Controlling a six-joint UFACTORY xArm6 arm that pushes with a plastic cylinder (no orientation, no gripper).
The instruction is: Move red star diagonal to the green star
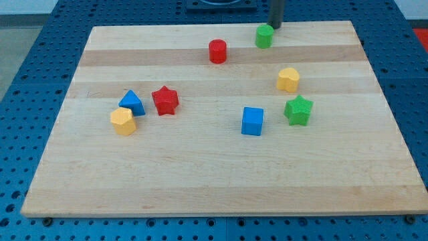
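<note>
The red star lies on the left half of the wooden board. The green star lies on the right half, far from the red star. My tip is at the view's top, just right of and touching or nearly touching a green cylinder. The tip is far from both stars.
A blue triangular block and a yellow block sit just left of the red star. A red cylinder is near the top middle. A yellow block sits above the green star. A blue cube lies left of it.
</note>
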